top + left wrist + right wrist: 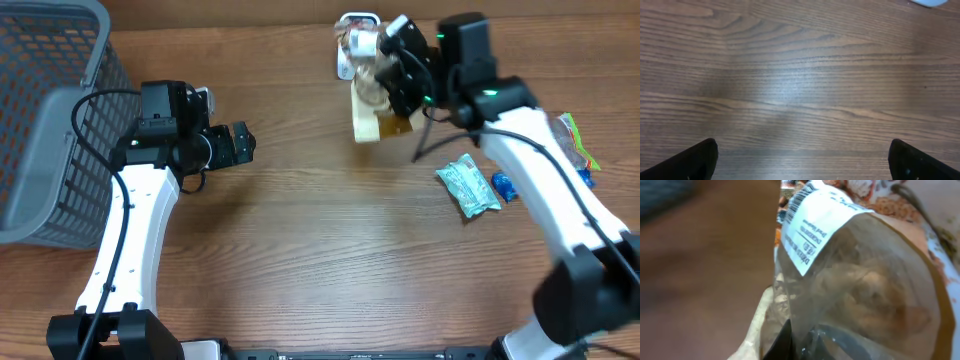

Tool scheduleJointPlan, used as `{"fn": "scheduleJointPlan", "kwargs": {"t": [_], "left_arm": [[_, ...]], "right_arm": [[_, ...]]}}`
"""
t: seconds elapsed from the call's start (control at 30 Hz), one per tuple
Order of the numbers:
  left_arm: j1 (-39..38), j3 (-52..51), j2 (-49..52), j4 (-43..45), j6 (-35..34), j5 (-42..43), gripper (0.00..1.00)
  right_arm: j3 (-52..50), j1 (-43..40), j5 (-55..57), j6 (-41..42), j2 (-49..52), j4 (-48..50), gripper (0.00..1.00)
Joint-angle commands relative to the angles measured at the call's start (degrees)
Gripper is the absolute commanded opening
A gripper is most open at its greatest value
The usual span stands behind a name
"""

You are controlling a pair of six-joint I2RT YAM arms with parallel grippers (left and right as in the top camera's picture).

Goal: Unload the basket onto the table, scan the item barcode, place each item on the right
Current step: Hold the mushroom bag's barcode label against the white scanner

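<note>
Right jaws clamp clear bag beside white device; left jaws gape; green packet nearby.

A grey mesh basket fills the upper left of the overhead frame. At right, a pale green packet lies on the wooden table, a small blue item just beside it (a colourful wrapper sits nearer the right edge).
</note>
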Motion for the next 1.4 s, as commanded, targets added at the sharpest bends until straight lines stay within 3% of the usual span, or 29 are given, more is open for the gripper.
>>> {"fn": "scheduleJointPlan", "kwargs": {"t": [0.0, 0.07, 0.2, 0.37, 0.5, 0.7, 1.03, 1.37], "left_arm": [[-0.39, 1.22, 0.09, 0.04, 1.29, 0.52, 1.0], [-0.39, 1.22, 0.09, 0.04, 1.29, 0.52, 1.0], [-0.39, 1.22, 0.09, 0.04, 1.29, 0.52, 1.0], [-0.39, 1.22, 0.09, 0.04, 1.29, 0.5, 1.0], [-0.39, 1.22, 0.09, 0.04, 1.29, 0.52, 1.0], [-0.39, 1.22, 0.09, 0.04, 1.29, 0.52, 1.0], [-0.39, 1.22, 0.09, 0.04, 1.29, 0.52, 1.0], [-0.39, 1.22, 0.09, 0.04, 1.29, 0.5, 1.0]], "right_arm": [[0.66, 3.3, 34.97, -1.27, 5.4, 8.02, 0.04], [0.66, 4.9, 48.0, -8.24, 8.2, 15.08, 0.04], [0.66, 5.84, 53.2, -25.16, 11.67, 22.6, 0.04], [0.66, 5.86, 62.38, -43.91, 18.75, 39.23, 0.04], [0.68, 5.86, 61.64, -54.58, 23.47, 50.77, 0.04], [0.68, 6.4, 57.27, -70.23, 29.7, 59.65, 0.04], [0.68, 6.82, 49.66, -72.04, 34.05, 67.82, 0.04], [0.68, 5.88, 47.3, -71.78, 35.08, 68.96, 0.04]]}}
